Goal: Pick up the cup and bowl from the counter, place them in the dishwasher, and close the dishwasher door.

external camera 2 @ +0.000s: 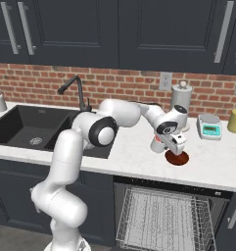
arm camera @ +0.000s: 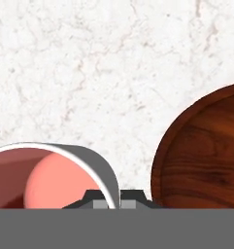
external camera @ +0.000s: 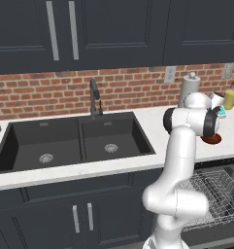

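Observation:
On the white marble counter (external camera 2: 139, 147), my gripper (arm camera: 113, 200) is shut on the near wall of the small grey-white cup (arm camera: 50, 182), one fingertip inside the rim and one outside. The cup's grey-white side (external camera 2: 157, 142) shows beside my hand (external camera 2: 168, 139) in the right base view. Just to the right of the cup lies the shallow dark red-brown bowl (arm camera: 206, 155) (external camera 2: 177, 158) (external camera: 212, 140), apart from it. Below the counter edge the dishwasher (external camera 2: 163, 215) (external camera: 216, 194) stands open with its wire rack pulled out. Its door (external camera: 211, 234) is folded down under the rack.
A black double sink (external camera: 75, 143) with a dark faucet (external camera: 94, 99) fills the counter's left part. At the back wall stand a metal canister (external camera 2: 181, 105), a small scale (external camera 2: 210, 127) and a yellow jar (external camera 2: 235, 120). Dark cabinets hang overhead.

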Available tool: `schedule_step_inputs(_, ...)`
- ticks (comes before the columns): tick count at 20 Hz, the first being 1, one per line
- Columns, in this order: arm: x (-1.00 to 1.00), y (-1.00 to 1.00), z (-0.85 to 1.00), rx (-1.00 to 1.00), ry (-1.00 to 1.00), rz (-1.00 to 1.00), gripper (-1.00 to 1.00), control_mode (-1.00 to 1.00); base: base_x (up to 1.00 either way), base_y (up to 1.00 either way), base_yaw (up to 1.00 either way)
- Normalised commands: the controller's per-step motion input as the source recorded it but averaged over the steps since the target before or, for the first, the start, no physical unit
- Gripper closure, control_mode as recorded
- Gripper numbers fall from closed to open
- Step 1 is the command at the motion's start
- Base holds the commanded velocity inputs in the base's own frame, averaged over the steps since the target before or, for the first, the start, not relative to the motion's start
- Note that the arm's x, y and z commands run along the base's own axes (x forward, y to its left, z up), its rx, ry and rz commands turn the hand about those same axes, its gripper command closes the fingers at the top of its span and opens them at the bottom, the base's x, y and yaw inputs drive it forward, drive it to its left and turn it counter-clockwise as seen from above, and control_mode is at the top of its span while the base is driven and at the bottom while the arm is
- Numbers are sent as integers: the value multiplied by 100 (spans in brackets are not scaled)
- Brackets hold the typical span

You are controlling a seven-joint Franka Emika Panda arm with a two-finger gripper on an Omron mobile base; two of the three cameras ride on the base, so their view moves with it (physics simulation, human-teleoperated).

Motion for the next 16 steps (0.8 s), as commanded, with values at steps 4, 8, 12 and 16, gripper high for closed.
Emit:
schedule_step_inputs(4,-36,0,7,0,-1,0,100,-100,0,0,0)
schedule_step_inputs(8,-94,4,30,0,-9,2,100,-100,0,0,0)
schedule_step_inputs(12,-99,42,21,-3,-13,12,100,-100,0,0,0)
schedule_step_inputs(16,-92,66,19,-10,-9,20,100,-100,0,0,0)
